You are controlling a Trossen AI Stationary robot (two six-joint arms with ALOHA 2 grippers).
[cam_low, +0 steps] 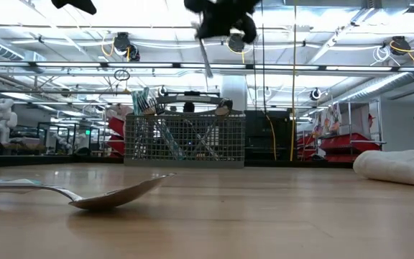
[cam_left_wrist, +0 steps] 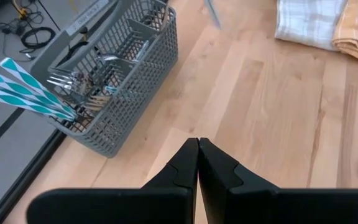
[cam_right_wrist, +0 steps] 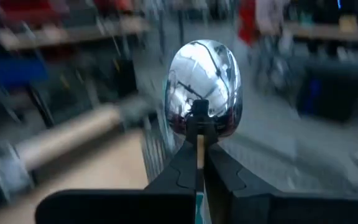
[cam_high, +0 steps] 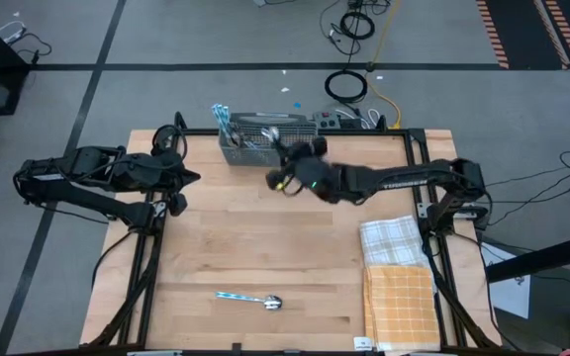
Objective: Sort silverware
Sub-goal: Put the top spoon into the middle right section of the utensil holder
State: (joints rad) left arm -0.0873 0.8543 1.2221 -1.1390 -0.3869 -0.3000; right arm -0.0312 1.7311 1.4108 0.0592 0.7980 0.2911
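Observation:
A grey mesh basket (cam_high: 263,135) stands at the table's far edge with forks (cam_left_wrist: 73,84) and blue-and-white striped handles (cam_high: 223,119) sticking up out of it. My right gripper (cam_high: 273,176) hovers just on the near side of the basket, high above the table (cam_low: 225,18), shut on a shiny spoon (cam_right_wrist: 202,84). My left gripper (cam_high: 188,178) is shut and empty, to the left of the basket (cam_left_wrist: 197,146). Another spoon with a blue handle (cam_high: 250,299) lies flat near the table's near edge (cam_low: 99,196). My right gripper pinches the spoon between its two fingers at the neck (cam_right_wrist: 199,115), just behind the bowl, which sticks out past the fingertips. The spoon is lifted clear of the table and the basket. A thin length of it (cam_low: 205,57) hangs slanting below the gripper.
A white checked towel (cam_high: 392,240) and an orange checked towel (cam_high: 400,302) lie folded by the table's right edge. Bare wood (cam_high: 265,237) stretches between the basket and the lying spoon. Cables and a power strip (cam_high: 349,117) sit beyond the far edge.

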